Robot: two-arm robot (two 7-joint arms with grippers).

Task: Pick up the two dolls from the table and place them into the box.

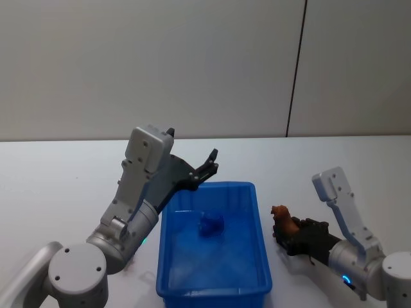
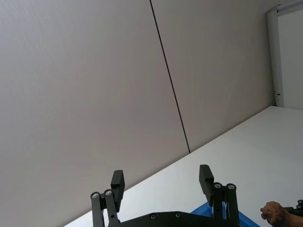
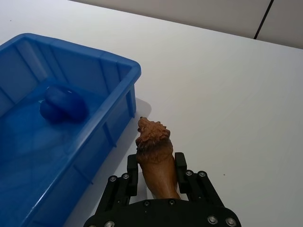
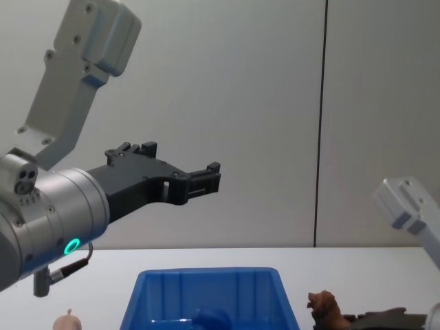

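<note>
Two grippers | right gripper [image 3: 156, 165] low over the table [image 3: 227, 94], fingers clamped on the brown doll [image 3: 152, 139], just right of the box [image 3: 94, 53] | left gripper [image 2: 161, 178] raised above the box's far rim, fingers wide apart, empty | box holds one rounded blue lump [image 3: 64, 101]

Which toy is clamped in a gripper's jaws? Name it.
The reddish-brown doll, held in the right gripper's jaws just outside the box; the rounded blue figure lies loose inside the box.
</note>
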